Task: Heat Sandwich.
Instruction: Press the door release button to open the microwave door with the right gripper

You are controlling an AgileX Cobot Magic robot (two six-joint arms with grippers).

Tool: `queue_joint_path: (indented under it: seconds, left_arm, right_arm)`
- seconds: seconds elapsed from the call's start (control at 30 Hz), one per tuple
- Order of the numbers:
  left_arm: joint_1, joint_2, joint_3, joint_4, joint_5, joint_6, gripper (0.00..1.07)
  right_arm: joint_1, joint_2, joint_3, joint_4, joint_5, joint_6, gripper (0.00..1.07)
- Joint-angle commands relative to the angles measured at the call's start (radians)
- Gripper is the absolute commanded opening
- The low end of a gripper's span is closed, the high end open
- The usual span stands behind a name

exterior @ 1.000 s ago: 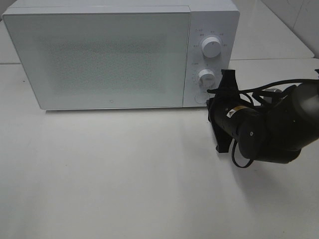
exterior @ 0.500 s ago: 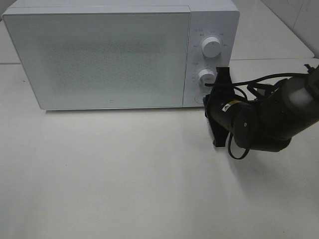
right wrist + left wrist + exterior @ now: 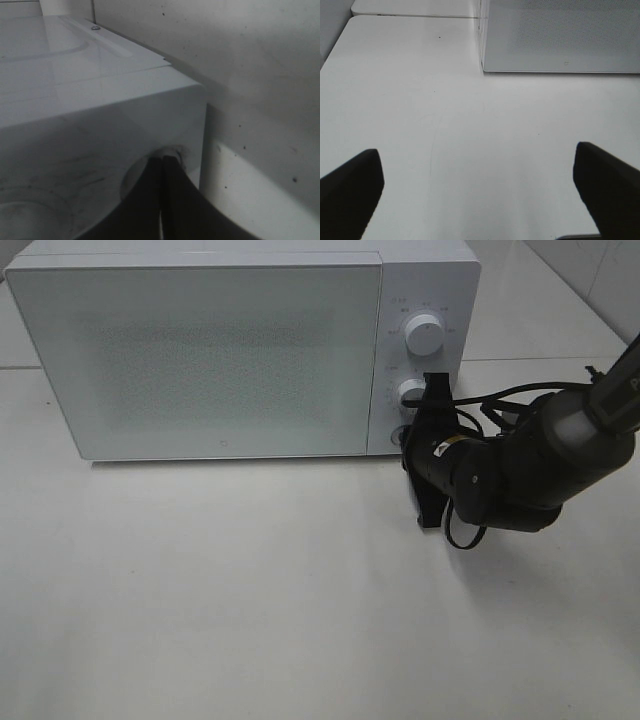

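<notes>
Right gripper [image 3: 407,432]: fingers shut together, empty; tips at the button recess [image 3: 134,170] low on the microwave [image 3: 200,350] panel. I cannot tell if they touch.
Left gripper [image 3: 479,175]: spread wide, empty, over the tabletop [image 3: 420,100].
Sandwich: not visible; door shut.
Nearer arm: right, I judge.

White microwave [image 3: 220,360] with door shut along the tabletop's [image 3: 250,590] far edge, my right gripper [image 3: 404,434] at its control panel, just below the lower knob [image 3: 412,392]

The right gripper [image 3: 163,162] has its jaws pressed together, while the left gripper [image 3: 480,195] hangs with jaws wide apart.
</notes>
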Motion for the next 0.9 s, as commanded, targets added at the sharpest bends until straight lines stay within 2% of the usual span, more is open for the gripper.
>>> queue_joint_path:
  seconds: [0.03,0.57,0.67,0.9]
  left_arm:
    - [0.001,-0.021,0.004,-0.007,-0.008,-0.005,0.98]
    - [0.001,-0.021,0.004,-0.007,-0.008,-0.005,0.98]
    - [0.001,-0.021,0.004,-0.007,-0.008,-0.005,0.98]
    - [0.001,-0.021,0.004,-0.007,-0.008,-0.005,0.98]
  right_arm:
    - [-0.008,-0.002,-0.017,0.005,-0.075,-0.004,0.0]
    - [-0.008,-0.002,-0.054,-0.033,-0.254,0.0,0.0]
    - [-0.008,0.003,-0.081,-0.027,-0.313,-0.003,0.0]
    - [-0.008,0.059,-0.162,-0.028,-0.314,-0.002,0.0]
